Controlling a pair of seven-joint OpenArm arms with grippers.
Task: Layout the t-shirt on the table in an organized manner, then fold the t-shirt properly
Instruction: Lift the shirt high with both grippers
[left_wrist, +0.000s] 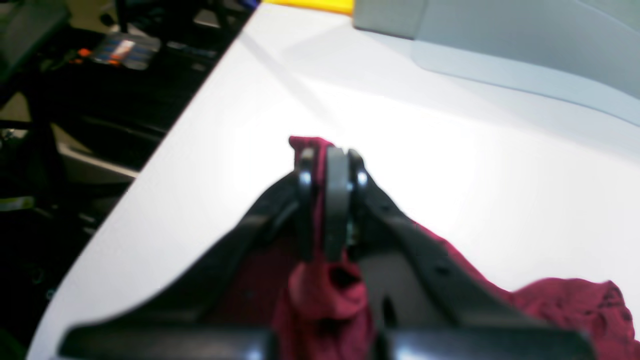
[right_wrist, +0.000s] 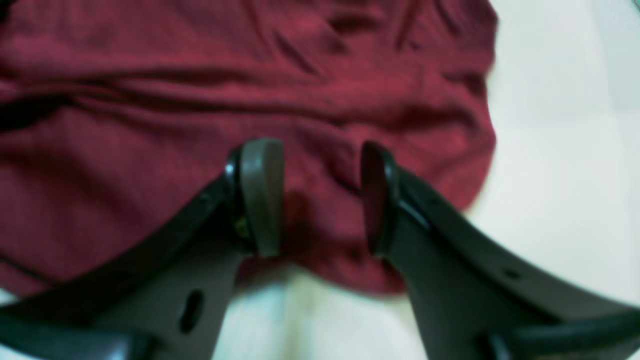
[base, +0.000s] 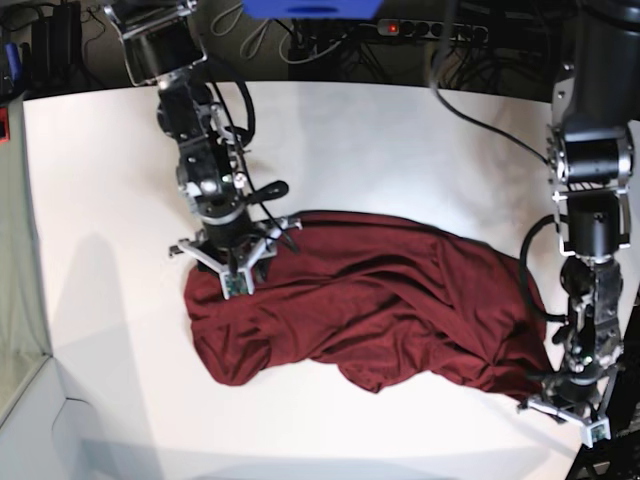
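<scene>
The maroon t-shirt (base: 380, 300) lies crumpled and wrinkled across the middle of the white table (base: 400, 140). My left gripper (left_wrist: 330, 160) is shut on a bunched corner of the t-shirt (left_wrist: 320, 295), held a little above the table (left_wrist: 450, 150); in the base view this gripper (base: 555, 380) is at the shirt's right end near the front edge. My right gripper (right_wrist: 320, 192) is open just above the t-shirt (right_wrist: 200, 90) by its hem, with fabric under the gap and nothing pinched. From the base camera it (base: 232, 262) hangs over the shirt's upper left edge.
The table's side edge (left_wrist: 165, 140) runs diagonally in the left wrist view, with dark clutter beyond it. A grey housing (left_wrist: 500, 45) sits at the far end. Cables and a power strip (base: 430, 30) lie behind the table. A grey panel (base: 15, 290) borders the left side.
</scene>
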